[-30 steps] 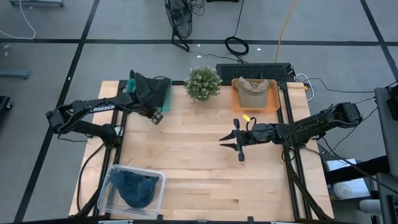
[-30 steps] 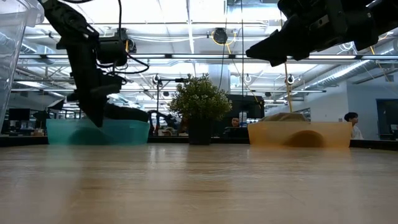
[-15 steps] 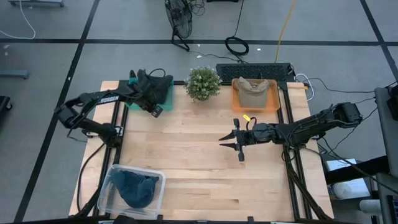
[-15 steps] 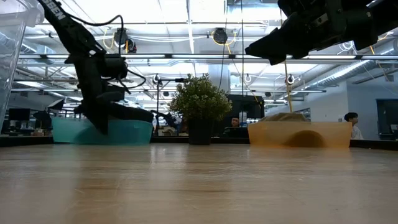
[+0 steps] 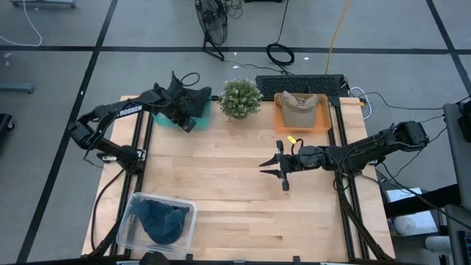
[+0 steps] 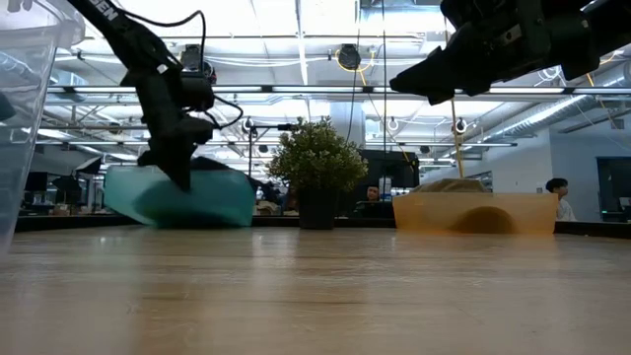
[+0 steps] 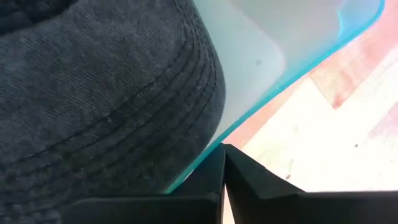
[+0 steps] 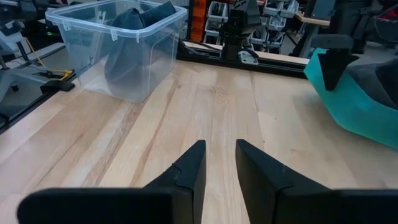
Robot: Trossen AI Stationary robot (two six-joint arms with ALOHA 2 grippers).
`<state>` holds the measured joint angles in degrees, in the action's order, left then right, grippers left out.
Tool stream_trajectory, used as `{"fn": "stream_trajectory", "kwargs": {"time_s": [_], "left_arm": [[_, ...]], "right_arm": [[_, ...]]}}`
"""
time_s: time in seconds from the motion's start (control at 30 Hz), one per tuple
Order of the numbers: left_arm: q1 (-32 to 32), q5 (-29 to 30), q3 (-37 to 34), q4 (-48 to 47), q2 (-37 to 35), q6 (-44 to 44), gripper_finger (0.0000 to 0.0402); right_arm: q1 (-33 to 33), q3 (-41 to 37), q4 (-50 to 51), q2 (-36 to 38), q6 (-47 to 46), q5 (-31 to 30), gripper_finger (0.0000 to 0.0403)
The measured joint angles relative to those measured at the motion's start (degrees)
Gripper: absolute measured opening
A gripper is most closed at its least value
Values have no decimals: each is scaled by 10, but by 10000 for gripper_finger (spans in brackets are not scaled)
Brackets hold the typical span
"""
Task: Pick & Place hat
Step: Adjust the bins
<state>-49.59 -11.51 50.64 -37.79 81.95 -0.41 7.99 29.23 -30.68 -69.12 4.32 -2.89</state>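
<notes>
Left tool [image 5: 185,124] pinched shut on teal bin [image 6: 177,197] rim, tilting it. Dark hat [image 7: 93,93] inside looks soft, light; best gripped at brim. Right tool [image 5: 282,171] spread, idle mid-worktop.

The table [image 5: 235,184] was of pale wood planks with a smooth, slightly shiny finish. The teal bin [image 7: 273,56] looked like smooth, half-clear plastic. The dark hat [image 7: 93,93] in it was of matt woven cloth with stitched rows. The clear box [image 8: 124,43] was glossy transparent plastic; the orange tray [image 5: 302,118] was smooth plastic.
</notes>
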Motion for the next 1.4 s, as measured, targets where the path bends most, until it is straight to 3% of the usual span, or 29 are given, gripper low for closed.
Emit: {"fn": "stream_trajectory", "kwargs": {"time_s": [0.27,0.57,0.93,1.17,1.3,1.4], "left_arm": [[21,14,-2,-13,1,-17,16],[66,72,-2,-111,2,-18,7],[103,5,13,-195,-45,-18,96],[194,24,15,-285,-124,-92,87],[258,65,15,-291,-163,-142,71],[298,58,15,-292,-179,-181,58]], "right_arm": [[0,0,5,0,-4,1,75],[0,0,7,0,-6,0,75],[0,0,8,0,-6,0,75],[0,0,21,0,-13,1,75],[0,0,20,0,-12,1,75],[0,0,15,0,-22,1,75]]}}
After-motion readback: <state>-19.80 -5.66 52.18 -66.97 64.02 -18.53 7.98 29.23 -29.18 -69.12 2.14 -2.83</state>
